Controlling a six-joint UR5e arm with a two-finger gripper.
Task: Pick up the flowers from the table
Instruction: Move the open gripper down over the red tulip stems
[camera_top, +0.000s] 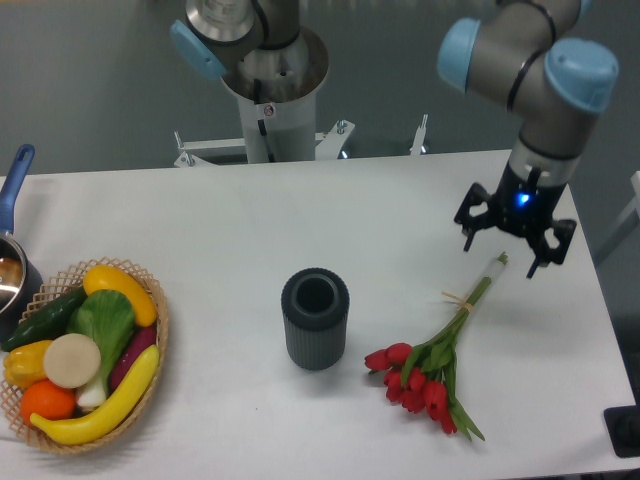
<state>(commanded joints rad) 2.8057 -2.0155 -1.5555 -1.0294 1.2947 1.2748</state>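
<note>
Gripper (506, 249) spread wide, holding nothing, right of frame above stem tips of flowers (437, 350) — thin stems on table (250, 220), risk: fingers miss/slip.

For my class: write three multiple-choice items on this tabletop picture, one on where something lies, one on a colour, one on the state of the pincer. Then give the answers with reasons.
1. Where do the flowers lie relative to the dark cylinder?
A. To its right in the picture
B. Inside it
C. In the basket

2. What colour are the blooms?
A. Yellow
B. Red
C. White

3. What state is the pincer in?
A. Shut on the stems
B. Open, holding nothing
C. Shut on the cylinder

Answers: 1 A, the bunch lies on the table right of the cylinder. 2 B, the tulip heads are red. 3 B, its fingers are spread above the stem end.
</note>
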